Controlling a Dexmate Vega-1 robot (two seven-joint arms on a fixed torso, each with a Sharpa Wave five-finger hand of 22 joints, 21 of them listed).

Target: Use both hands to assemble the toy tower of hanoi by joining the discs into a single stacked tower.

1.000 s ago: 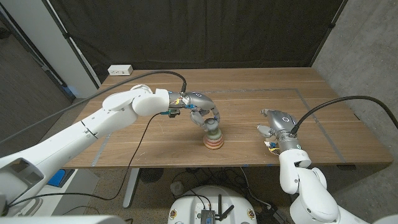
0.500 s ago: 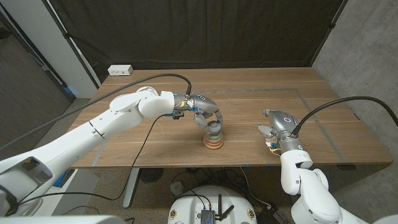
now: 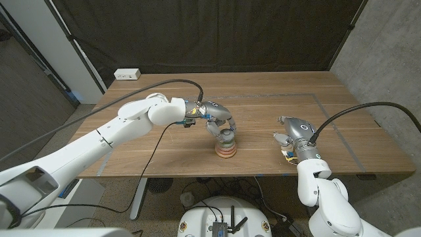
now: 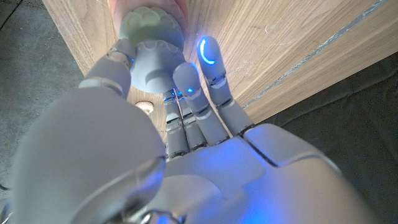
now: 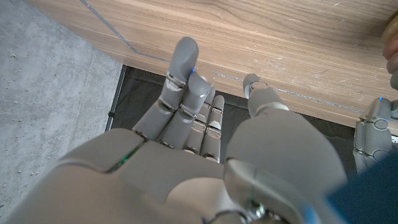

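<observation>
Pale blue-grey top disc [image 3: 225,136] now sits lower on the pastel stacked tower [image 3: 225,149], left hand [image 3: 218,122] still gripping it. Right hand [image 3: 294,135] waits apart, fingers partly curled, holding nothing. Stack looks nearly finished; release comes next.

Even, soft overhead light is falling on the wooden table [image 3: 263,118], leaving only faint shadows under the arms, while the dark curtain [image 3: 210,33] behind it is staying dim. In the left wrist view the left hand [image 4: 186,143] is looking blurred and blue-tinted, a blue light glowing on one fingertip.
</observation>
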